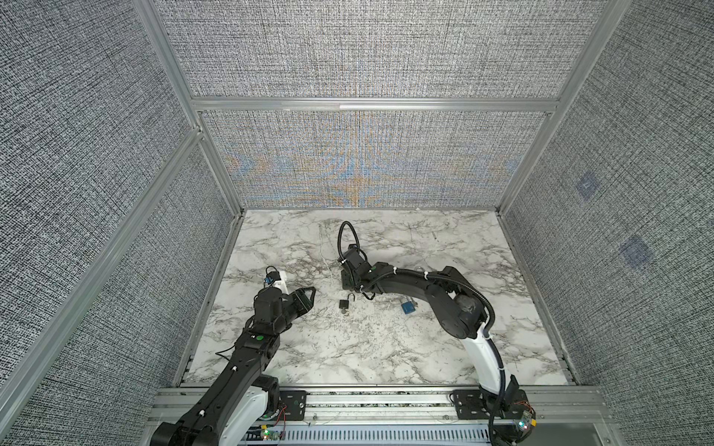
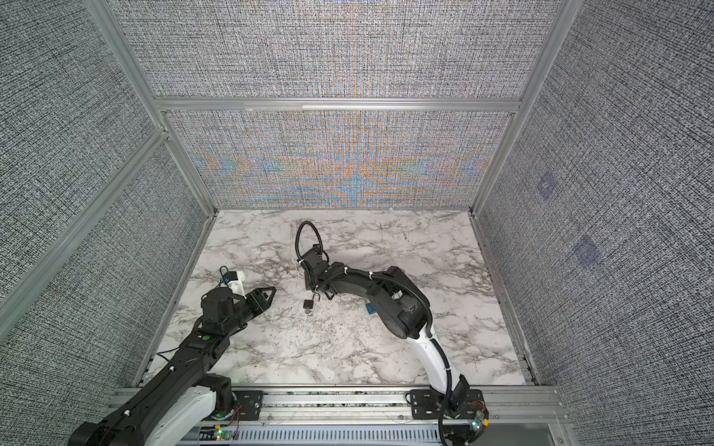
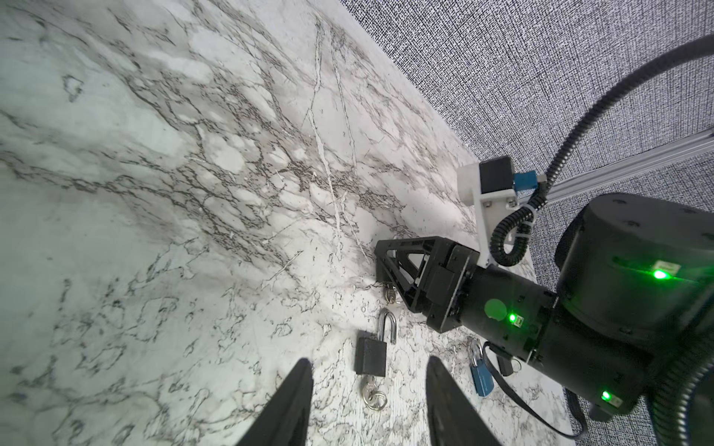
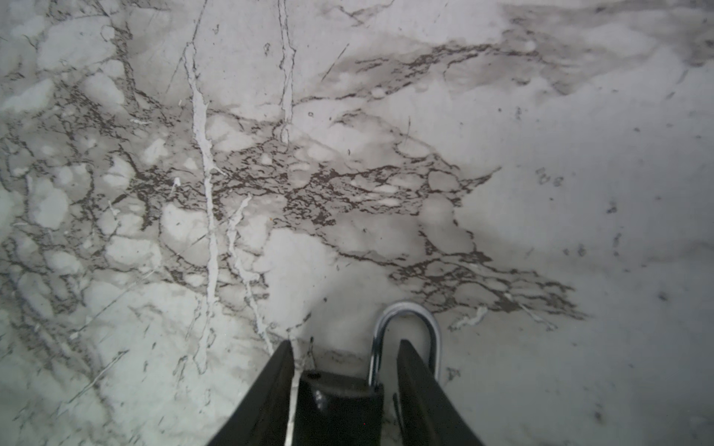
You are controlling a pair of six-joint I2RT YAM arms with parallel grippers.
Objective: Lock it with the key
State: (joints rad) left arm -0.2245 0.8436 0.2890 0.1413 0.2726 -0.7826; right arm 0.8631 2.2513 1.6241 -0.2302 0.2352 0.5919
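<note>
Black padlock (image 1: 344, 304), shackle (image 4: 405, 312) open, is laid on the marble table (image 1: 386, 347) w/ keys (image 3: 373, 394) at its near end. R gripper (image 4: 345, 341) is held just over its shackle end, jaws apart, nothing clamped; L gripper (image 3: 369, 359) is parked to its left, jaws apart & empty.

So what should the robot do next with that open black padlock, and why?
Probably lower the right gripper and close on the black padlock: its body sits framed between the open jaws, apparently ungripped, shackle unlatched, keys at its base.
</note>
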